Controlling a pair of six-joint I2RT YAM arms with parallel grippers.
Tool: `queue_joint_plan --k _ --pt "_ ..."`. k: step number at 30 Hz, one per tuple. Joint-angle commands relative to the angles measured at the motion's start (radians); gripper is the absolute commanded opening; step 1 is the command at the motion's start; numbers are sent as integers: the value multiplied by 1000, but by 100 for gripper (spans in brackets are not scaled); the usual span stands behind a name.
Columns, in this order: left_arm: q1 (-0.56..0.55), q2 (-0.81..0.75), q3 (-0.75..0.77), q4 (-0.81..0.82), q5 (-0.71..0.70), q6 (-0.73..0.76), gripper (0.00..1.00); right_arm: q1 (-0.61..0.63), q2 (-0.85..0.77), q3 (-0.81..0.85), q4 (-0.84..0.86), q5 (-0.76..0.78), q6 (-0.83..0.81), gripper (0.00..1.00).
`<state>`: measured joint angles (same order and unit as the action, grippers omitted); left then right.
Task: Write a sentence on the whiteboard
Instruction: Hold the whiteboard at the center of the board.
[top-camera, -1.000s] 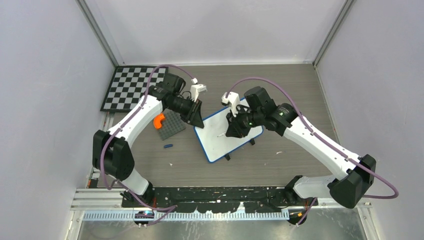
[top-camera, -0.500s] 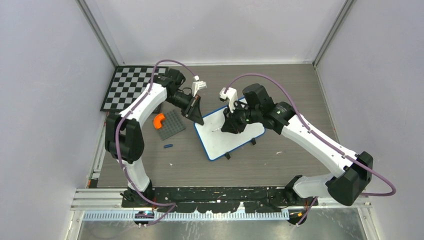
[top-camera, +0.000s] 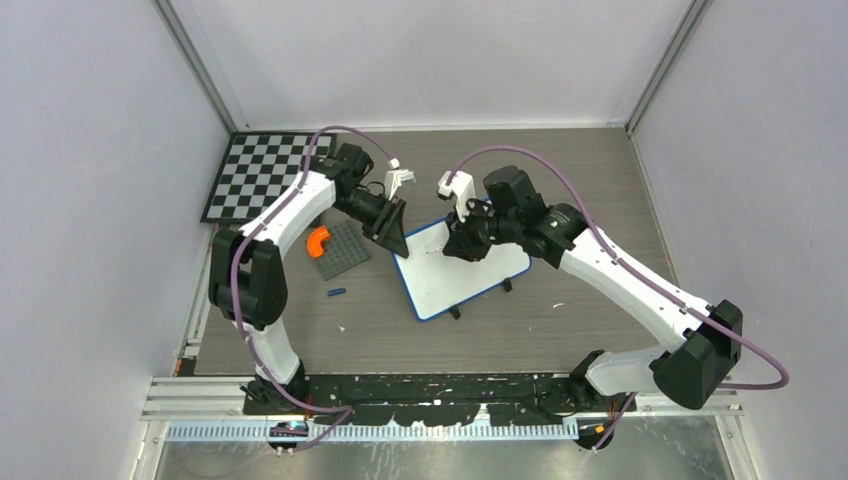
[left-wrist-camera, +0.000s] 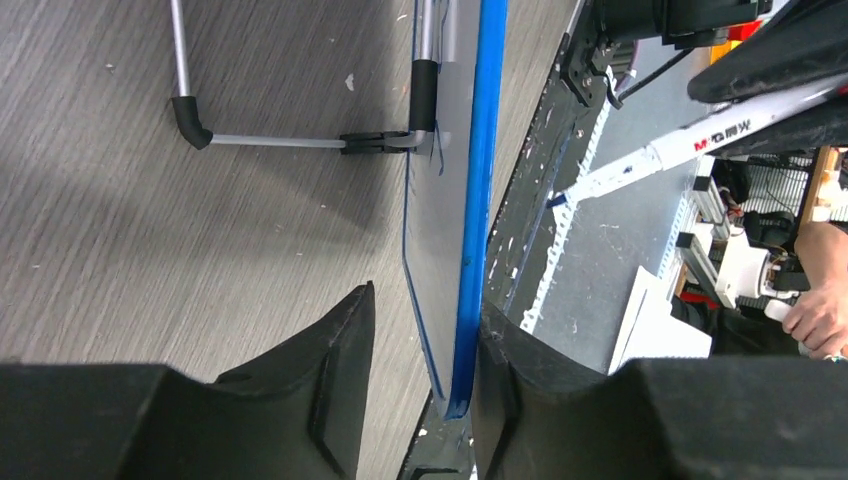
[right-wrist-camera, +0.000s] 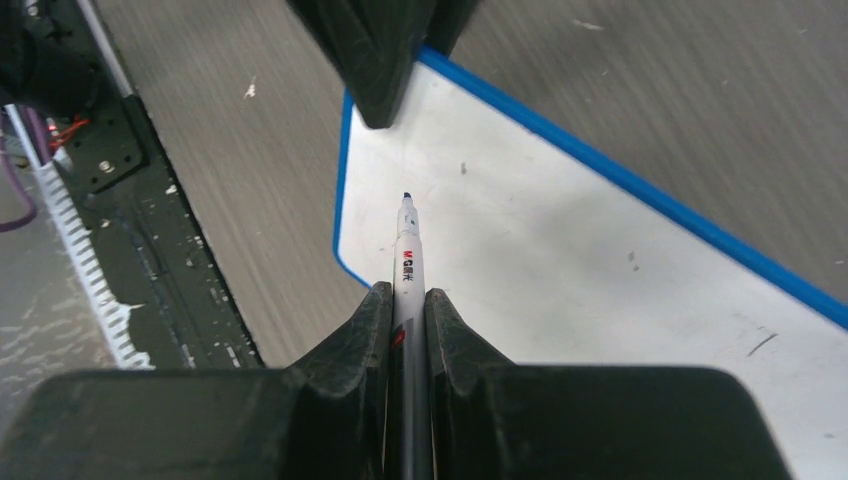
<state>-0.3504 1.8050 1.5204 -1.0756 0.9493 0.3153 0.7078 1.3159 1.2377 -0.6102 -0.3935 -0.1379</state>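
The whiteboard (top-camera: 465, 275), white with a blue frame, lies tilted in mid-table. No blue words show on it, only a few small specks. My left gripper (top-camera: 397, 238) is open astride the board's far-left corner. In the left wrist view (left-wrist-camera: 420, 340) one finger touches the blue frame (left-wrist-camera: 470, 250) and the other stands apart from the board's back. My right gripper (top-camera: 460, 245) is shut on a white marker (right-wrist-camera: 408, 250). Its blue tip hovers close over the whiteboard's (right-wrist-camera: 560, 260) left part, just below the left gripper's fingers (right-wrist-camera: 380, 60).
A black-and-white checkerboard (top-camera: 262, 175) lies at the far left. A grey studded plate (top-camera: 345, 250) with an orange piece (top-camera: 317, 240) sits left of the board, with a small blue cap (top-camera: 336, 292) nearer me. The board's black feet (top-camera: 455, 313) stick out at its near edge.
My right gripper has carried the marker slightly away from me toward the board's far-left corner. My left arm has swung its elbow back and its gripper has stayed at that corner.
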Motion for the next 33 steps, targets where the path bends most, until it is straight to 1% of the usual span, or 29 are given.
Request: queue_joint_plan --k 1,2,4,6,8,11,14,18,21,22,26,30,32,33 --pt "-4 -89 -37 129 -36 -108 39 5 -52 -46 139 89 -67 0" --pt "-4 -91 -44 144 -40 -128 38 2 -64 -61 150 97 -68 0" --pt "-4 -101 -68 191 -42 -181 29 -7 -85 -81 153 92 -64 0" --pt "-6 -121 -109 262 -46 -231 22 -14 -107 -88 140 87 -63 0" --pt "-13 -132 -134 289 -65 -244 17 -22 -119 -79 104 68 -56 0" --pt "-19 -122 -138 292 -79 -247 12 -25 -130 -89 100 19 -45 0" --pt "-17 -86 -87 233 -81 -221 15 -24 -119 -110 146 19 -29 0" --pt "-6 -75 -34 186 -72 -207 31 -23 -89 -85 155 18 -27 0" --pt "-7 -82 -17 184 -60 -199 38 -20 -75 -64 141 13 -37 0" --pt "-7 -82 -17 193 -58 -203 39 -18 -74 -62 140 7 -36 0" --pt "-16 -54 1 222 -57 -226 39 -17 -73 -61 140 -8 -25 0" --pt "-33 -32 19 262 -50 -257 37 -17 -68 -62 152 25 -24 0" --pt "-36 -24 26 285 -36 -280 32 -17 -61 -58 164 31 -21 0" --pt "-36 -18 32 290 -27 -288 29 -18 -54 -53 168 31 -17 0"
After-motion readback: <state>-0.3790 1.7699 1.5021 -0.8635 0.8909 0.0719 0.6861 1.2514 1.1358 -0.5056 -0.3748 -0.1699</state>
